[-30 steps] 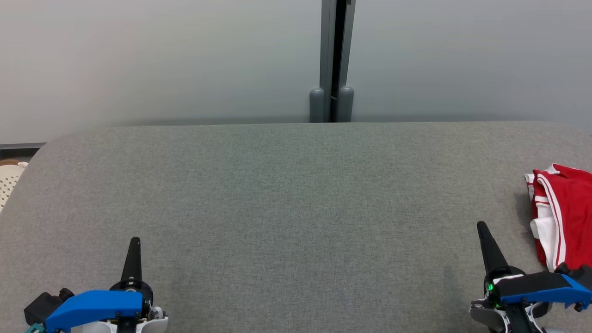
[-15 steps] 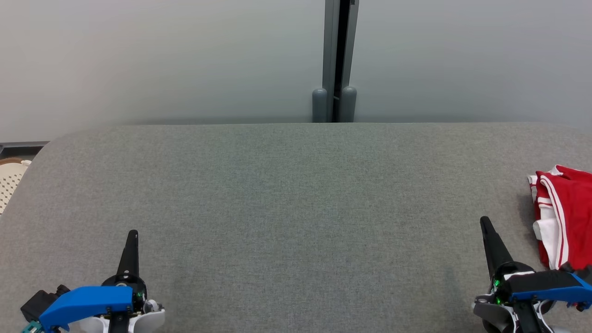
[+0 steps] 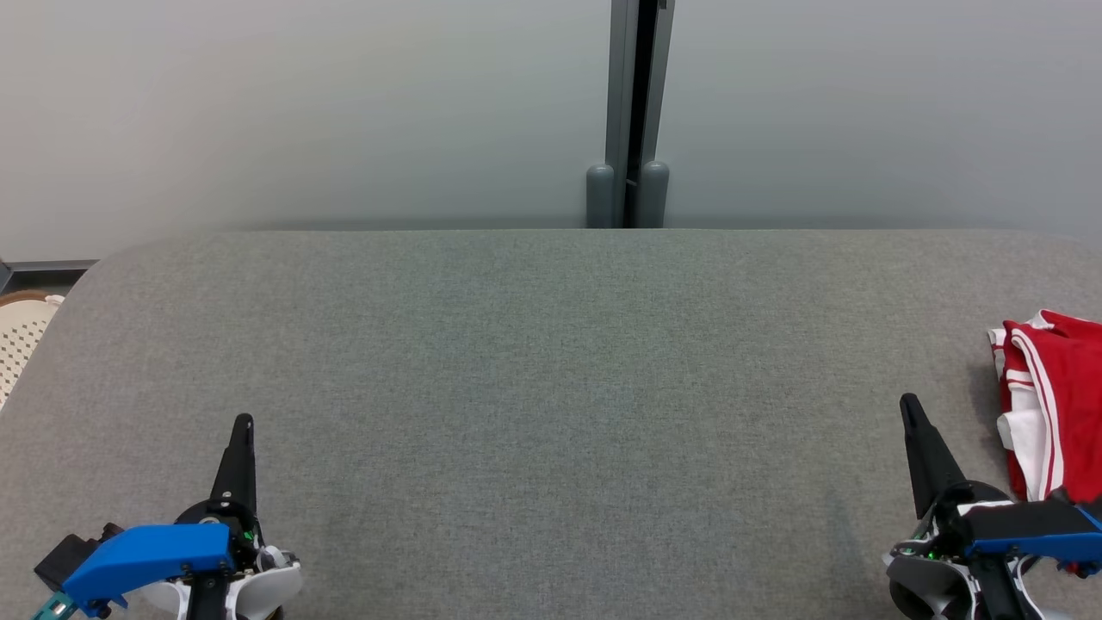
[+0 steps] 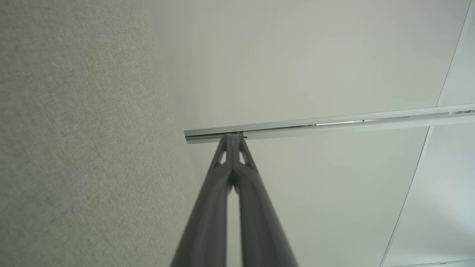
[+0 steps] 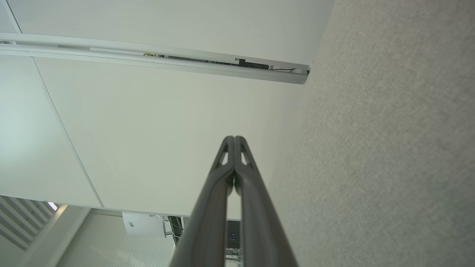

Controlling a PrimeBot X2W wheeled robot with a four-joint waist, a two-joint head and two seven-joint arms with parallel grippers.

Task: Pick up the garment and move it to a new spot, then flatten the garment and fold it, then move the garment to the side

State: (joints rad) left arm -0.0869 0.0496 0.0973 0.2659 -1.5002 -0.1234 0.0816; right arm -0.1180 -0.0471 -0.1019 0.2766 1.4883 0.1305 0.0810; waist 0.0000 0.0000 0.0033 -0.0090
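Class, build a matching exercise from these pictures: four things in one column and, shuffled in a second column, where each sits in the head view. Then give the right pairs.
Column one
1. red and white garment
2. left pincer
3. right pincer
4. grey post

Column two
A. lower left, shut, over bare table
B. top centre, behind the table
C. lying at the table's right edge
D. lower right, shut, beside the garment

Pairs: 1-C, 2-A, 3-D, 4-B
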